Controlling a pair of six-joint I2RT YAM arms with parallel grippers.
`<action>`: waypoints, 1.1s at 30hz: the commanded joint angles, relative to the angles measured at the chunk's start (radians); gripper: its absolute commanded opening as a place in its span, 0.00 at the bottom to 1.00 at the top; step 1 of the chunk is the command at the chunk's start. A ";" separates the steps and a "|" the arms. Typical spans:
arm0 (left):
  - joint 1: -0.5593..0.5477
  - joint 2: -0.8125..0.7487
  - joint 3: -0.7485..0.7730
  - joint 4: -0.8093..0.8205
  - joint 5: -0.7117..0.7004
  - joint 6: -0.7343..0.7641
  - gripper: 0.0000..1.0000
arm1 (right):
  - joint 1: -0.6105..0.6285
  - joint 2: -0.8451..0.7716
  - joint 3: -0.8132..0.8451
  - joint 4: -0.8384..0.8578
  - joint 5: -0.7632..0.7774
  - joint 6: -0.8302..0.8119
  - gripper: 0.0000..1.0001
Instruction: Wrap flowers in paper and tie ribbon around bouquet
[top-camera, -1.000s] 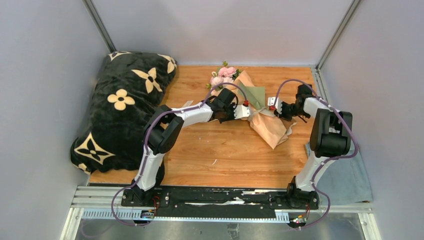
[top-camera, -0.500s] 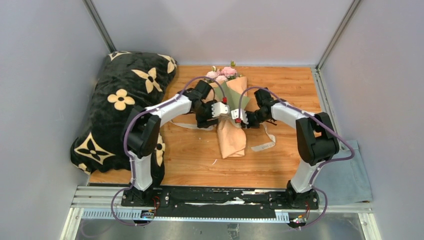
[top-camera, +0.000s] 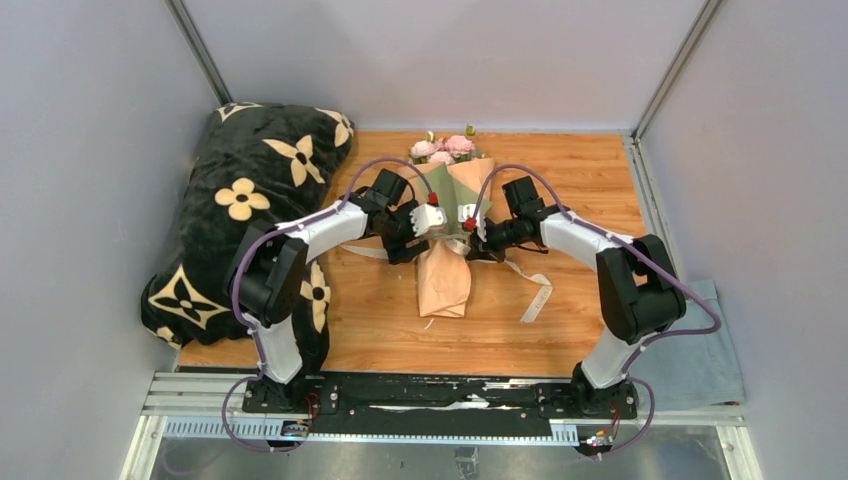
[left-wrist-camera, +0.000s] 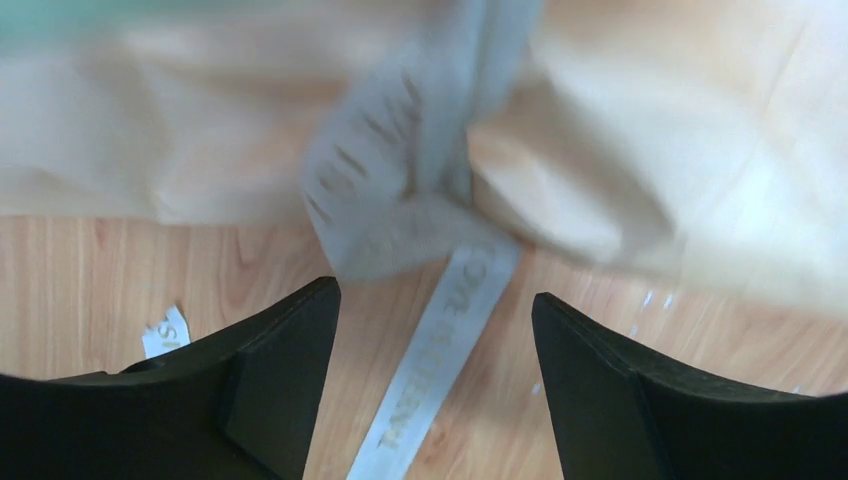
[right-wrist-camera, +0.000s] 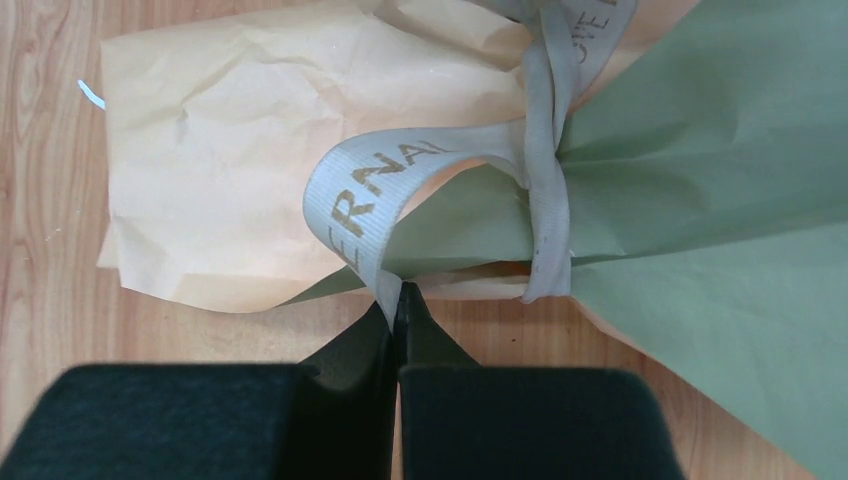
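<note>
The bouquet lies mid-table, its pink flowers (top-camera: 445, 150) at the far end and its peach-tan paper (top-camera: 443, 282) cone pointing toward me, with an olive green fold (right-wrist-camera: 720, 150) showing. A cream ribbon (right-wrist-camera: 372, 190) is knotted round the cone's waist. My right gripper (right-wrist-camera: 398, 300), at the cone's right side (top-camera: 472, 232), is shut on a loop of that ribbon. My left gripper (left-wrist-camera: 435, 297) is at the cone's left side (top-camera: 428, 222), open. A flat ribbon tail (left-wrist-camera: 440, 380) lies on the wood between its fingers, untouched. Another tail (top-camera: 535, 295) trails to the right.
A black cushion with cream flower patterns (top-camera: 240, 220) fills the table's left side. A grey-blue cloth (top-camera: 700, 350) hangs off the right edge. A small white scrap (left-wrist-camera: 165, 330) lies near my left finger. Grey walls close in the back and sides.
The bouquet has swung from lying slantwise on the right to lengthwise in the centre. Both arms moved left with it. The left jaws have opened wide; the right stayed shut on the ribbon.
</note>
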 joint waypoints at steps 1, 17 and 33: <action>-0.012 -0.001 0.026 0.247 0.069 -0.446 0.77 | 0.013 -0.056 -0.052 0.060 0.008 0.151 0.00; 0.029 0.136 0.090 0.214 0.104 -0.620 0.16 | -0.004 -0.059 -0.039 0.009 0.117 0.078 0.00; 0.121 0.034 0.036 0.011 -0.275 -0.374 0.00 | -0.122 -0.104 -0.121 0.182 0.623 0.317 0.00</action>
